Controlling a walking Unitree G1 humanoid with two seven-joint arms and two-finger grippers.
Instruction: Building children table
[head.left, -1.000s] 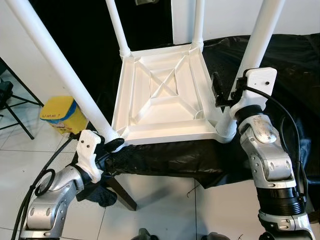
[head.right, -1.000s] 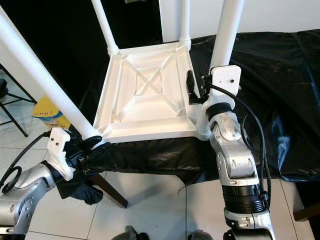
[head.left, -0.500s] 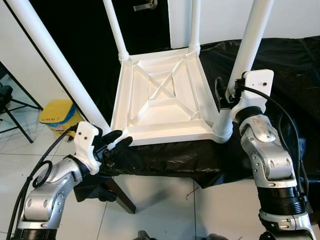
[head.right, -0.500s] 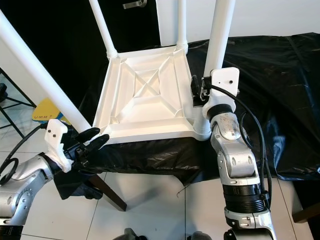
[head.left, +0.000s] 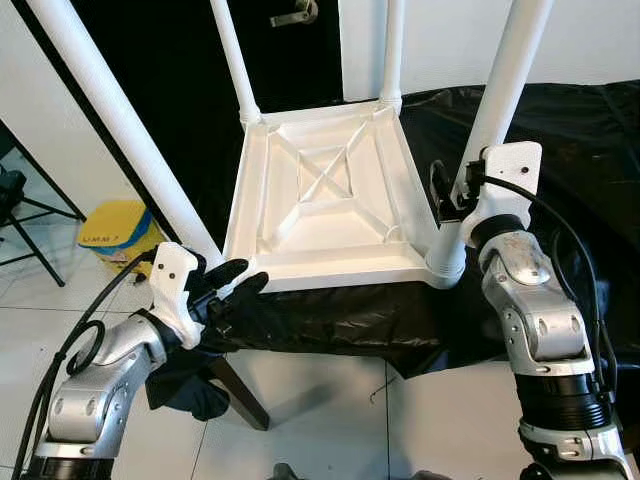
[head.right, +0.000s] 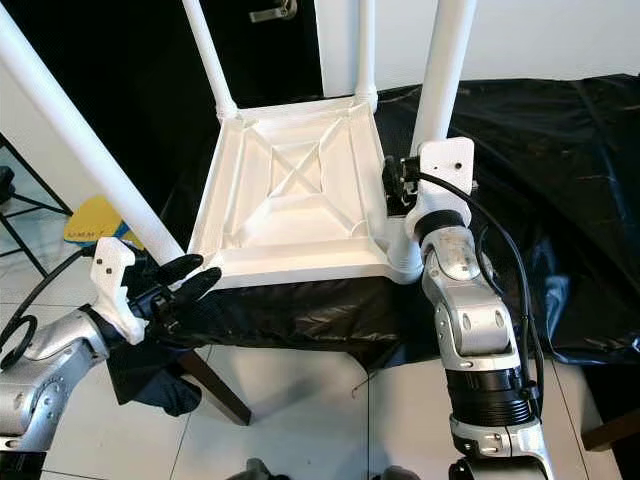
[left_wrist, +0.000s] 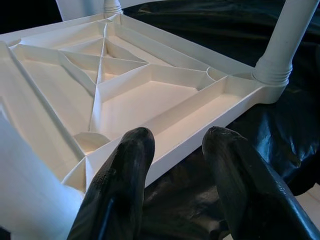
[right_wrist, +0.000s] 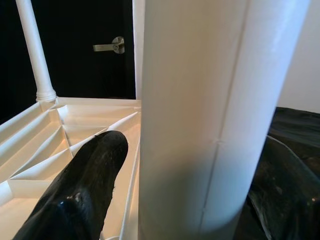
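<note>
One white table (head.left: 330, 200) is lying upside down on black sheeting (head.left: 560, 150), four legs being pointed upward. The near right leg (head.left: 500, 90) is being clamped by the right gripper (head.left: 452, 190). The left gripper (head.left: 232, 285), fingers apart, is being held just off the near left corner. Partial lettering "UMM" is being shown on one yellow container (head.left: 115, 232).

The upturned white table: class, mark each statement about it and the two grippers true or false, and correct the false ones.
1. The white table lies upside down with four legs pointing up. True.
2. The left gripper is shut on a leg. False: it is open, near the table's front left corner, holding nothing.
3. The right gripper is at the front right leg. True.
4. The table rests on bare floor tiles. False: it rests on black sheeting.
</note>
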